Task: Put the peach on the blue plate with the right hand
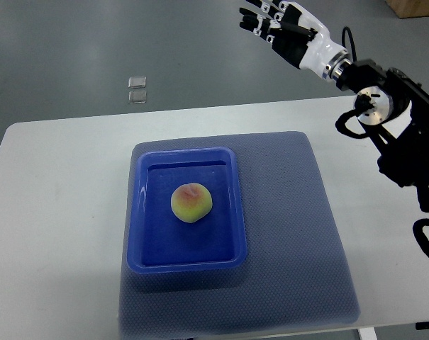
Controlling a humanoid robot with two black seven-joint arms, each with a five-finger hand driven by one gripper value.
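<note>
A white table (58,234) carries a grey-blue mat (299,234) with a fine dotted weave and rounded corners. On the mat sits the blue plate (147,212), which is really a shallow rectangular tray of smooth, glossy plastic with a raised rim and rounded corners. The peach (192,202) lies inside the plate, a little above its middle, round and yellow-green with a soft pink blush on top. Nothing else is in the plate, and nothing lies on the mat beside it.

Beyond the far edge of the table, on the grey floor (72,57), lie two small clear square pieces (137,89), one just behind the other.

The right robot hand (274,23) hangs in the air past the table's far right corner, well apart from the plate and the peach. Its black-and-white jointed fingers (257,19) are spread and relaxed, holding nothing and touching nothing. Its glossy white wrist joins a black metal arm (398,120) with looping cables, which comes in from the right, over the table's right edge.
</note>
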